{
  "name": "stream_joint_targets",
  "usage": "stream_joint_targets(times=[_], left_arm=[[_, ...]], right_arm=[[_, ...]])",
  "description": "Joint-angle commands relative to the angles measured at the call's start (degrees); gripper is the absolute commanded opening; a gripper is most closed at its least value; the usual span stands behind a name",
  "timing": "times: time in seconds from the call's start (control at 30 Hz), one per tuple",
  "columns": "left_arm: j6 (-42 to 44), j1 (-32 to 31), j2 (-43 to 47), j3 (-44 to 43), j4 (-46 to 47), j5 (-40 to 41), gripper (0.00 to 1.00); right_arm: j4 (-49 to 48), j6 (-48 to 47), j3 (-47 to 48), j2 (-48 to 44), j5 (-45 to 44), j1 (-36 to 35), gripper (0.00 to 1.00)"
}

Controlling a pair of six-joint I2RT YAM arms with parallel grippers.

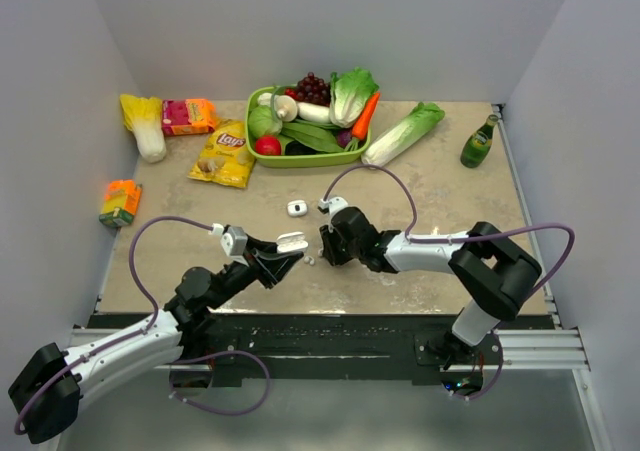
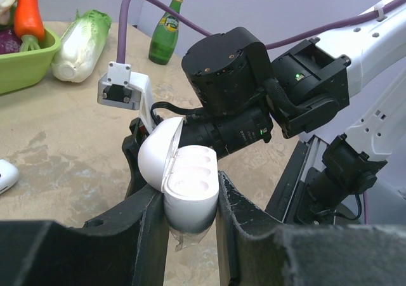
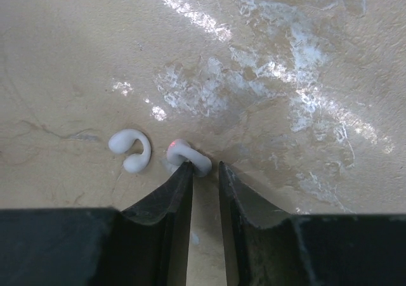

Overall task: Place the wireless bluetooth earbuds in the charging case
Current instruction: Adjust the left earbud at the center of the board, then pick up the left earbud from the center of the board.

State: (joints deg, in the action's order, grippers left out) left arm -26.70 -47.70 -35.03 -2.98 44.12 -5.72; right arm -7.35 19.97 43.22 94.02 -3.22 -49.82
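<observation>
My left gripper (image 1: 285, 249) is shut on the white charging case (image 2: 190, 184), gripping its lower body between both fingers. The case's lid stands open and its moulded slots (image 2: 193, 172) show empty. Two small white hook-shaped earbuds lie on the table. One earbud (image 3: 188, 156), with a red glow at one end, touches the tip of my right gripper's left finger (image 3: 181, 184). The other earbud (image 3: 130, 150) lies free to its left. My right gripper (image 3: 204, 167) points down at the table with a narrow gap between its jaws; in the top view this gripper (image 1: 322, 253) is just right of the case.
A second small white case (image 1: 296, 208) lies further back on the table. A green basket (image 1: 300, 160) of vegetables, a Lay's bag (image 1: 224, 153), a cabbage (image 1: 403, 133), a green bottle (image 1: 479, 143) and an orange carton (image 1: 120, 201) stand around the far and left sides.
</observation>
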Motion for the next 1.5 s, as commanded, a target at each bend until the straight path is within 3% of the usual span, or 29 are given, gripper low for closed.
stream_joint_targets(times=[0.0,0.27,0.67,0.83,0.97,1.47], left_arm=[[-1.1,-0.2,0.5,0.9,3.9,-0.4,0.00],[-1.2,-0.2,1.2,1.1,3.4,-0.3,0.00],[-1.5,-0.2,-0.7,1.3,5.6,-0.4,0.00],[-1.8,-0.2,0.0,1.3,4.9,-0.4,0.00],[-1.6,-0.2,1.0,1.2,4.0,-0.2,0.00],[-1.3,-0.3,1.0,1.5,3.7,0.0,0.00]], right_arm=[[-2.0,0.2,-0.8,-0.2,0.8,-0.2,0.23],[-2.8,0.0,-1.4,-2.2,-0.1,-0.2,0.00],[0.0,-1.2,-1.7,-9.0,-1.6,-0.2,0.00],[0.9,-1.4,-0.5,-6.7,-2.8,-0.1,0.39],[1.8,-1.5,0.9,-5.4,-5.2,-0.3,0.44],[1.5,-1.5,2.7,-1.9,-7.2,1.4,0.43]])
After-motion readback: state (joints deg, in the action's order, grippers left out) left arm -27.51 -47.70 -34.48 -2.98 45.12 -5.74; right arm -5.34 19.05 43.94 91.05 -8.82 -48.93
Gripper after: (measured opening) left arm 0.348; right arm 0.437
